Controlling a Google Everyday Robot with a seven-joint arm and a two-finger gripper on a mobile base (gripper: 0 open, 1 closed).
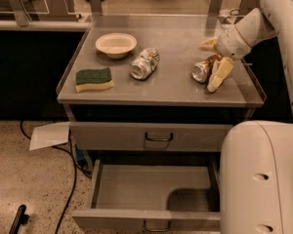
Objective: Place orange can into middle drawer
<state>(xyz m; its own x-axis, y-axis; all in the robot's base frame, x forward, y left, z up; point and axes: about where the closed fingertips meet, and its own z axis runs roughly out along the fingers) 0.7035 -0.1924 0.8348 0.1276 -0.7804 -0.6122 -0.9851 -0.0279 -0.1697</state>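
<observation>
Middle drawer (136,186) is pulled out up front, the top drawer (112,135) is shut. On the table (171,87) the orange can (203,68) lies sideways, right side, with the gripper (215,58) open and straddling it. Bowl (115,44) sits further back.

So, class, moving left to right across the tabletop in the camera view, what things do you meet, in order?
Green sponge → cream bowl → white-silver can → orange can → the robot's hand, open, its fingers apart at the orange can's right side.
</observation>
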